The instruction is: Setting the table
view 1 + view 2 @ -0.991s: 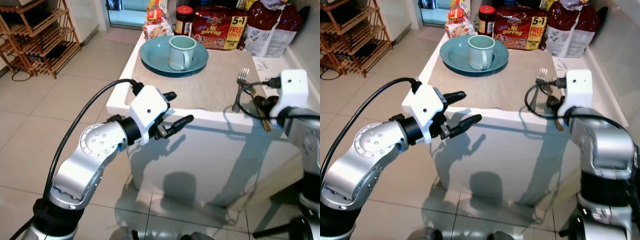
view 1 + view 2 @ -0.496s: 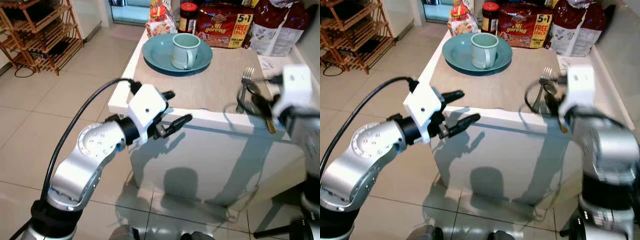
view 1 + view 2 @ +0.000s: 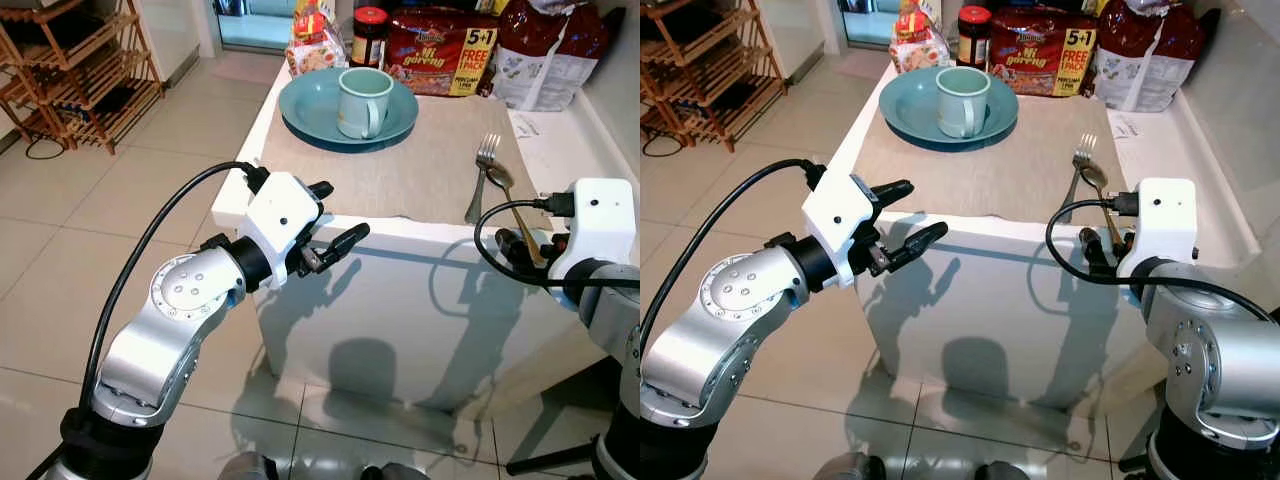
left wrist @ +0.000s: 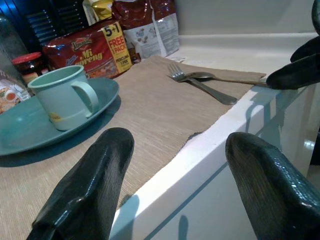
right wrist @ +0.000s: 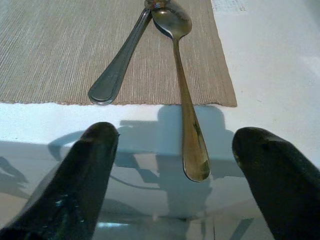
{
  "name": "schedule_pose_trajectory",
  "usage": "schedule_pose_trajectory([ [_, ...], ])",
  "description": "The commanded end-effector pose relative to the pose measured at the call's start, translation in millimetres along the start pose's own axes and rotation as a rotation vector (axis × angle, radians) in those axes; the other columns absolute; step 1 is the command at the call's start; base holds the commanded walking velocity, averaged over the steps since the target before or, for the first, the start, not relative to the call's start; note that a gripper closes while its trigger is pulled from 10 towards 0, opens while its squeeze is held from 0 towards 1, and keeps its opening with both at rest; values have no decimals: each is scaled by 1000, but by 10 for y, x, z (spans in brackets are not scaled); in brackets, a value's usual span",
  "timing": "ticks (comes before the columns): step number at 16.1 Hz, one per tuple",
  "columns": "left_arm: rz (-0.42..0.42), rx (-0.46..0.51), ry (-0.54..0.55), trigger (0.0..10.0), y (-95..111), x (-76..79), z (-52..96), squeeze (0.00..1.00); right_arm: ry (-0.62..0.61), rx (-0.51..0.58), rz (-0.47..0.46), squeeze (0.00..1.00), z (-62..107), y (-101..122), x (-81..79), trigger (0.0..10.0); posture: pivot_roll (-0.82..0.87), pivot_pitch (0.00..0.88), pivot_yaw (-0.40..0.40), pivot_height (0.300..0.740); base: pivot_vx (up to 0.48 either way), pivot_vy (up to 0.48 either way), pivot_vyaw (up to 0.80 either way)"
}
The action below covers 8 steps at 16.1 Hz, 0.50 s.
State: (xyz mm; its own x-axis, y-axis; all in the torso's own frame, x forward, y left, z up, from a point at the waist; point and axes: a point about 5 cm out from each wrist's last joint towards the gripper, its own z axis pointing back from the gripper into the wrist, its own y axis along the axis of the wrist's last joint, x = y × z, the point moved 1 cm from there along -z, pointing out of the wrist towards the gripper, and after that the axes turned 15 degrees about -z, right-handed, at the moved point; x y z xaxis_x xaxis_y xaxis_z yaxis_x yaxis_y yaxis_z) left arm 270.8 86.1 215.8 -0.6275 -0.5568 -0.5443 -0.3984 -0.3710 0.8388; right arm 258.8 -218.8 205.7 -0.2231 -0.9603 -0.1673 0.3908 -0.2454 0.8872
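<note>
Left eye view: the spoon (image 3: 515,203) lies on the placemat's (image 3: 420,160) right edge beside the fork (image 3: 480,176), handle pointing to 5 o'clock.

Right wrist view: the right gripper (image 5: 175,170) is open and empty, spoon handle straight ahead at 12 o'clock.

Left wrist view: the left gripper (image 4: 170,170) is open, farther off.

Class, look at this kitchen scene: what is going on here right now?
A humanoid robot stands at a white table that is partly set. A teal plate with a mug on it sits at the far end of a beige placemat; a fork and spoon lie crossed at the mat's right edge. Both grippers are open and hold nothing: the left gripper hovers by the table's near edge, the right gripper just short of the spoon's handle.
</note>
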Motion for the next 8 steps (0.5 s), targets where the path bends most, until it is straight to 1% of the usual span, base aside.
schedule_pose_trajectory([
  [1,-14,13,4,10000,31,-21,-21,0,-18,-9,-13,1000,1,21,53,10000,27,72,-25,740,0,0,0],
  [3,-9,16,2,10000,38,5,-26,0,14,-10,-27,1000,-64,94,72,10000,18,73,-23,740,0,0,0],
  [7,-21,13,-8,10000,38,2,-43,0,40,-11,-45,1000,-166,112,80,10000,29,72,-27,740,0,0,0],
  [8,-24,16,-36,10000,53,36,-34,0,36,-40,-57,1000,-197,88,97,10000,36,71,-36,740,0,0,0],
])
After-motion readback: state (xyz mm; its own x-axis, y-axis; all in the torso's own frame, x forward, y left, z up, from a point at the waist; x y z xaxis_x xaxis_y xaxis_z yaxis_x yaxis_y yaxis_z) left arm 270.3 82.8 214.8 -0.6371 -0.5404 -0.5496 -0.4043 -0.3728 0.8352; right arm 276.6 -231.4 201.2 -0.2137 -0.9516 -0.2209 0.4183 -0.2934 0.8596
